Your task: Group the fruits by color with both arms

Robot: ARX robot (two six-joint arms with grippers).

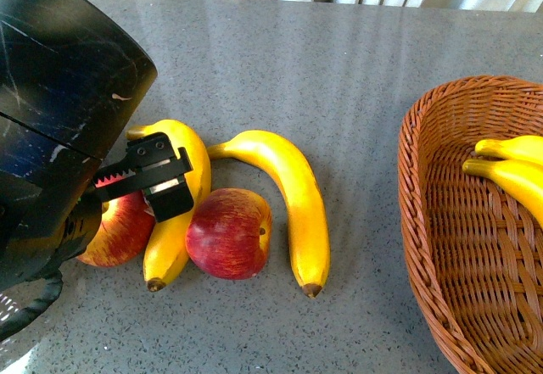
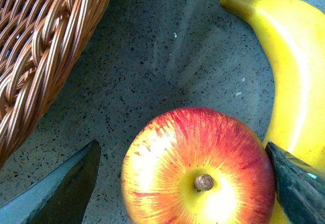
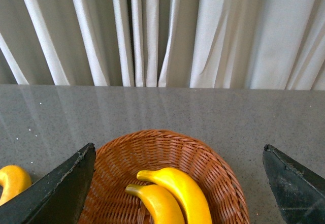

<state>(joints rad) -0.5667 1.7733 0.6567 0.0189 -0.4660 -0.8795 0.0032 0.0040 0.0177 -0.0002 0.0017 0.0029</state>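
Observation:
My left gripper (image 1: 136, 200) hangs open over a red apple with yellow streaks (image 1: 114, 234), which the arm partly hides. In the left wrist view that apple (image 2: 198, 168) sits stem-up between the two black fingers (image 2: 61, 188), with a yellow banana (image 2: 294, 82) right behind the other finger. On the table a second red apple (image 1: 229, 234) lies between that banana (image 1: 178, 221) and another banana (image 1: 297, 200). My right gripper (image 3: 177, 183) stands open high above a wicker basket (image 3: 223, 183) that holds two bananas (image 3: 185, 196). The right gripper is out of the front view.
The brown wicker basket (image 1: 424, 221) sits at the table's right side with the two bananas (image 1: 509, 166) inside. Another wicker basket (image 2: 40, 46) lies close beside the left gripper. White curtains (image 3: 162, 31) hang behind the grey stone table (image 1: 339, 69).

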